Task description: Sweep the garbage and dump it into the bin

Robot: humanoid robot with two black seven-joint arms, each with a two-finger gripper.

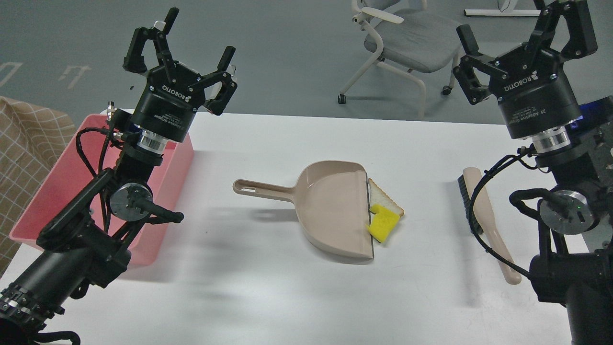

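Observation:
The garbage lies mid-table at the open lip of a beige dustpan [330,211]: a triangular white bread slice [383,197] with brown crust, and a yellow notched sponge block [383,223] overlapping it. The pink bin [72,177] stands at the table's left edge, partly hidden by my left arm. My left gripper [184,43] is open and empty, raised above the bin's far right corner. My right gripper [519,28] is open and empty, raised high at the far right, above and behind a beige brush [483,215] that lies on the table.
The white table [268,287] has bare room at the front and between dustpan and bin. The dustpan handle [261,188] points left toward the bin. A grey chair [407,43] stands behind the table. A checked cloth [24,143] lies at far left.

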